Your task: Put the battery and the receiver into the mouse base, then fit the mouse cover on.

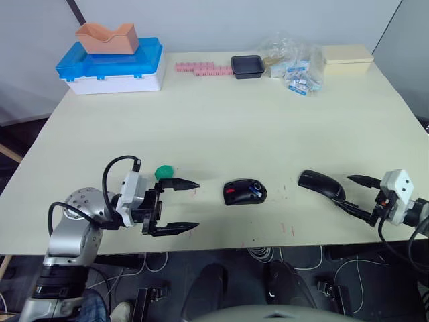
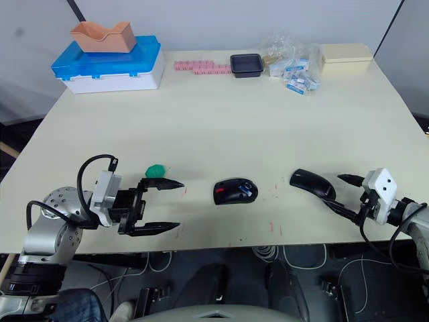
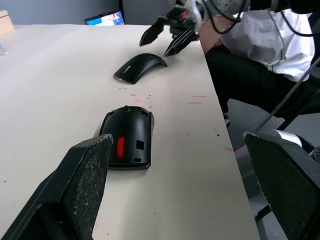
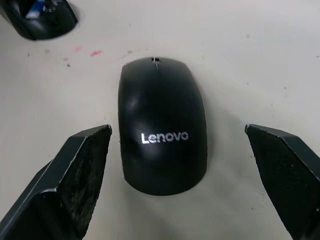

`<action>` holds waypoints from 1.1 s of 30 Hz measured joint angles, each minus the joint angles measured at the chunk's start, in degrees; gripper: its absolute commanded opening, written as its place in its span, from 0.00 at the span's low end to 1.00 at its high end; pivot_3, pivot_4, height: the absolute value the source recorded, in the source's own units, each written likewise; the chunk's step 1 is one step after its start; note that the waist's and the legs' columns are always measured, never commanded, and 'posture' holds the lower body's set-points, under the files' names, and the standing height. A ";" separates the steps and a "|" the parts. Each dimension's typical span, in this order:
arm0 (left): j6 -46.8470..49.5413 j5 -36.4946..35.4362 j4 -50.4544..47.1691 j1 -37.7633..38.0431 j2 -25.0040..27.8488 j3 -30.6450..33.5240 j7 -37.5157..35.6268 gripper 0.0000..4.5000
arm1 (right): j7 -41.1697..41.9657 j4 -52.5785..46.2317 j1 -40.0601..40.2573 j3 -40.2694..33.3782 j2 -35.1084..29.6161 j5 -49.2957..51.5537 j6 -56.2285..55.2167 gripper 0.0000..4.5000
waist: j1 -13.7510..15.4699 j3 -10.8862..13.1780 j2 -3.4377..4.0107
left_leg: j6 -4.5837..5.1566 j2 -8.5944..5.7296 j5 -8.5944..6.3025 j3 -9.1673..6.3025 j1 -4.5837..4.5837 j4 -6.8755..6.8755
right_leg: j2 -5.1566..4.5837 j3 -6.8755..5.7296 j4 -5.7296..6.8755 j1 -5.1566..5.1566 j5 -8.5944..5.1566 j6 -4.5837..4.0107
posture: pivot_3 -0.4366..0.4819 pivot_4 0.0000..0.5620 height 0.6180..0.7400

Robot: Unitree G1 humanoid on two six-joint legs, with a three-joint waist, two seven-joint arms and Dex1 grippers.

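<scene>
The mouse base (image 1: 244, 192) lies open side up near the table's front edge, a red mark inside. The battery (image 1: 255, 192), its blue end showing, sits in the base's right part. I cannot make out the receiver. The mouse cover (image 4: 162, 145), glossy black with a Lenovo logo, lies arched side up to the right of the base. My right gripper (image 1: 343, 190) is open, its fingertips flanking the cover's right end without touching it. My left gripper (image 1: 196, 204) is open and empty, left of the base and pointing at it.
A small green round piece (image 1: 164, 172) lies just behind the left gripper. Along the back stand a blue-and-white box (image 1: 110, 67) with an orange tray on it, a pink strip (image 1: 203, 68), a black tray (image 1: 247, 66), plastic bags (image 1: 295, 67) and a cream box (image 1: 346, 57).
</scene>
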 measured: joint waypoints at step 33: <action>0.65 -1.18 0.88 -1.34 0.78 0.15 -1.03 1.00 | 0.57 -2.34 -1.53 1.45 -0.19 -1.55 8.66 0.54 | 0.00 0.01 0.01 | 0.00 0.00 0.00 -0.01 -0.02 0.00 | 0.00 0.00 0.00 -0.02 0.00 0.01 | 0.48 0.27 1.00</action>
